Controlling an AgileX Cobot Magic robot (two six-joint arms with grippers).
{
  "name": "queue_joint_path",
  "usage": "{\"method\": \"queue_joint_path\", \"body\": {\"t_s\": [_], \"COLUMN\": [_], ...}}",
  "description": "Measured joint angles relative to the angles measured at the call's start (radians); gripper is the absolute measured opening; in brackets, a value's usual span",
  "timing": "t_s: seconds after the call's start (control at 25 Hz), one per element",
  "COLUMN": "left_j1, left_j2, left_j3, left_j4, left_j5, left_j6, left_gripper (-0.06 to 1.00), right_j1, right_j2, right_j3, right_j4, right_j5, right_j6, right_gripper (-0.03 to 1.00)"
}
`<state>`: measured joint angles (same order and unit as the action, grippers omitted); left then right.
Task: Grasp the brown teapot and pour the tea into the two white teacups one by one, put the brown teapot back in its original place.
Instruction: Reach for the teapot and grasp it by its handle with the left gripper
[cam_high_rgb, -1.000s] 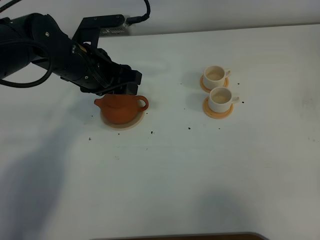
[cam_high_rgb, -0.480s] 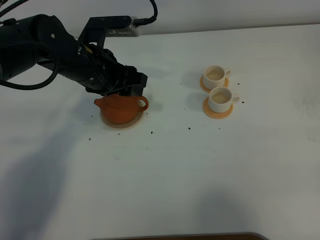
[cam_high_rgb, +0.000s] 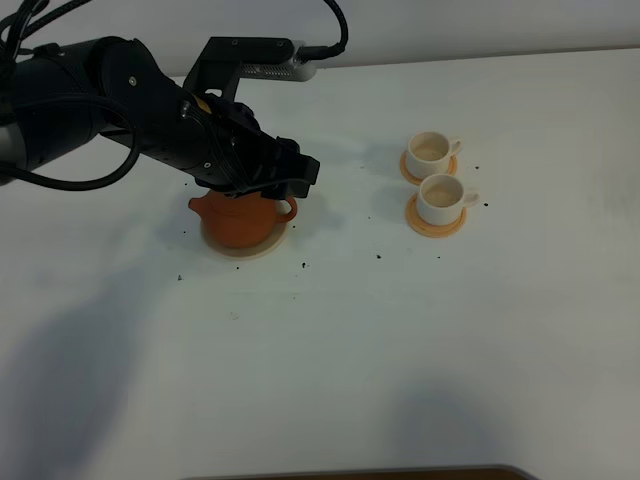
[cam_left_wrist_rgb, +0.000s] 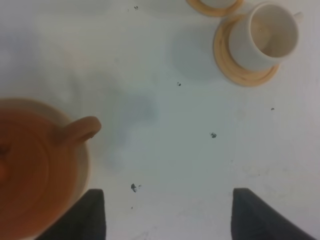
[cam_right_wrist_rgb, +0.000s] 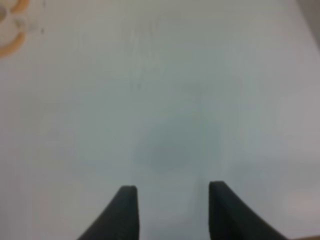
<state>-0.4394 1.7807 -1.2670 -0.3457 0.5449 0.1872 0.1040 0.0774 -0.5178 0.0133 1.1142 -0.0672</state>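
The brown teapot (cam_high_rgb: 240, 221) sits on its pale beige disc (cam_high_rgb: 247, 251) at the left, handle toward the cups. My left gripper (cam_high_rgb: 292, 176) hovers just above the teapot's handle side. In the left wrist view the left gripper (cam_left_wrist_rgb: 170, 220) is open and empty, with the teapot (cam_left_wrist_rgb: 35, 170) and its handle (cam_left_wrist_rgb: 82, 130) beside one finger. The two white teacups (cam_high_rgb: 432, 148) (cam_high_rgb: 440, 198) stand upright on orange-tan coasters at the right; one cup (cam_left_wrist_rgb: 265, 35) shows in the left wrist view. My right gripper (cam_right_wrist_rgb: 172, 210) is open over bare table and is out of the exterior view.
Orange-tan coasters (cam_high_rgb: 436, 228) (cam_left_wrist_rgb: 245, 77) lie under the cups. Small dark specks (cam_high_rgb: 378, 256) are scattered on the white table between teapot and cups. The left arm's black body (cam_high_rgb: 110, 110) covers the back left of the table.
The left arm has moved right across the teapot, so its gripper now hangs over the handle side. The teapot and cups have not moved.
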Motion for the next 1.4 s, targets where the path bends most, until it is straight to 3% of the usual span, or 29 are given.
{"method": "queue_joint_path", "body": {"t_s": [0.68,0.8,0.92,1.24,1.4], "left_j1": [-0.004,-0.015,-0.026,-0.045,-0.046], "left_j2": [0.004,0.035,0.106,0.341,0.419], "left_j3": [-0.034,-0.12,-0.261,-0.601,-0.668], "left_j4": [-0.001,0.0,0.008,0.232,0.262], "left_j5": [0.01,0.054,0.169,0.394,0.406], "left_j6": [0.028,0.025,0.003,-0.118,-0.118], "left_gripper": [0.57,0.57,0.57,0.57,0.57], "right_j1": [-0.001,-0.001,-0.001,-0.001,-0.001], "right_j2": [-0.084,-0.084,-0.084,-0.084,-0.084], "right_j3": [0.001,0.001,0.001,0.001,0.001], "right_j4": [0.002,0.002,0.002,0.002,0.002], "right_j5": [0.001,0.001,0.001,0.001,0.001], "right_j6": [0.0,0.0,0.0,0.0,0.0], "right_gripper": [0.36,0.36,0.36,0.36,0.36]}}
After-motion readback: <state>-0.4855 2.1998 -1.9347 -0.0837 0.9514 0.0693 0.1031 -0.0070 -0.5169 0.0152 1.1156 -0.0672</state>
